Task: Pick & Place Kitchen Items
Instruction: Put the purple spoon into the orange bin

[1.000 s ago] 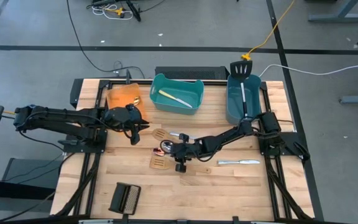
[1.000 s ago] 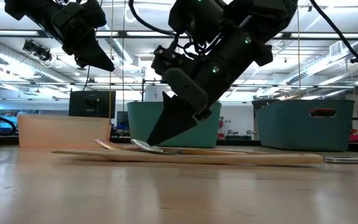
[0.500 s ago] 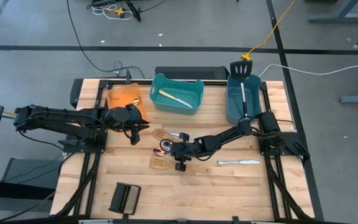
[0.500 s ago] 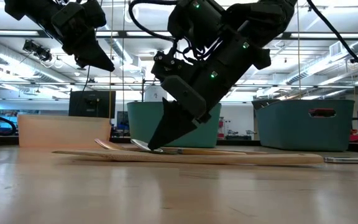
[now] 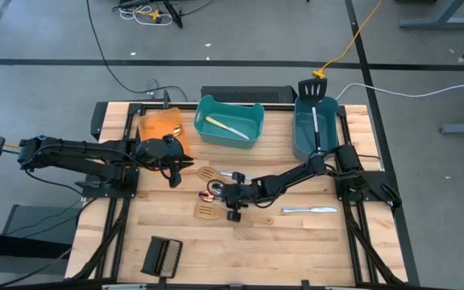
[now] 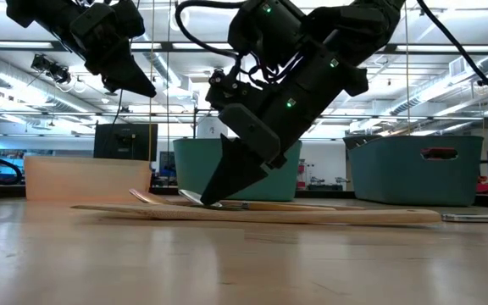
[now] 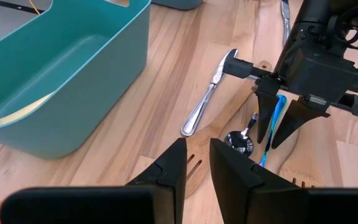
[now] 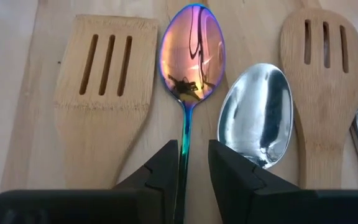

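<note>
Straddling iridescent spoon (image 8: 191,59) handle | right gripper (image 8: 193,163) | wrist-only detail

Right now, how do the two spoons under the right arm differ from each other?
The iridescent pink-purple spoon has a rainbow tint and a slim blue-green handle running between the right end effector's fingers; the plain silver spoon is mirror-grey and lies beside those fingers, outside the gap. The silver bowl looks broader. Both lie bowl-up on the wooden table between two wooden slotted spatulas.

Two wooden spatulas (image 8: 101,93) (image 8: 321,87), two spoons (image 8: 192,53) (image 8: 257,115), three table knives (image 7: 207,102) (image 5: 308,209), two teal bins (image 5: 230,121) (image 5: 314,129), one black spatula (image 5: 313,101), one orange bin (image 5: 159,125), one ribbed block (image 5: 162,258).
</note>
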`<state>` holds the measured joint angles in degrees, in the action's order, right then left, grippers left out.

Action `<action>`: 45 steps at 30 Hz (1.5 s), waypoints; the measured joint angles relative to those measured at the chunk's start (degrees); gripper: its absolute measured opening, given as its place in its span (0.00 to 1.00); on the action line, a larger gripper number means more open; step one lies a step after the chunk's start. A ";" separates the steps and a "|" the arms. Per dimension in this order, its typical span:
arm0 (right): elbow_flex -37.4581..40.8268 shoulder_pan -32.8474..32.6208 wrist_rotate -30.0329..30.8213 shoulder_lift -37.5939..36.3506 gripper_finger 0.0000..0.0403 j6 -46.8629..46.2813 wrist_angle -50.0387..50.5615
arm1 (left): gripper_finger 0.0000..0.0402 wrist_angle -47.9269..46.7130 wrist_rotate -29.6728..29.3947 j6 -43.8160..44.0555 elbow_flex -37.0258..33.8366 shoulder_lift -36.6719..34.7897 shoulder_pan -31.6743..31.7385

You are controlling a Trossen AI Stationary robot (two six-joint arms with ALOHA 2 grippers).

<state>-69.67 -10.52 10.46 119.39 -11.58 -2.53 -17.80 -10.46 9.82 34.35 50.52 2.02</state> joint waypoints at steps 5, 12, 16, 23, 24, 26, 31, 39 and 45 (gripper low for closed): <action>0.00 0.00 -0.55 1.22 0.24 -0.23 -1.05 | 0.19 0.00 0.02 0.00 0.00 0.00 0.00; -0.13 -0.02 -0.45 3.20 0.24 -1.44 -4.53 | 0.19 0.00 0.02 -0.02 0.00 0.01 0.00; -0.13 0.00 -0.61 3.41 0.24 -1.44 -5.25 | 0.19 -0.02 0.02 0.00 0.00 0.00 0.00; -0.22 -0.01 -0.66 3.45 0.24 -1.44 -3.80 | 0.19 -0.04 0.02 -0.01 0.00 -0.01 0.00; -0.24 0.00 -0.70 3.46 0.24 -1.44 -3.53 | 0.19 -0.07 0.02 -0.02 0.00 -0.02 0.00; -0.24 0.00 -0.90 3.50 0.24 -1.44 -3.10 | 0.19 -0.05 0.02 -0.02 0.00 0.00 0.00; -0.24 0.00 -1.01 3.52 0.24 -1.44 -2.24 | 0.19 -0.07 0.02 -0.01 0.00 0.00 0.00; -0.22 0.00 -1.01 3.56 0.24 -1.53 -1.70 | 0.19 -0.07 0.04 -0.04 0.00 -0.02 0.00; -0.17 0.00 -0.92 3.56 0.21 -2.67 -0.37 | 0.19 -0.07 0.02 -0.07 0.00 -0.02 -0.02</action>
<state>-69.84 -10.52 9.54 122.96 -14.25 -2.90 -17.87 -10.44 9.76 34.35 50.50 2.01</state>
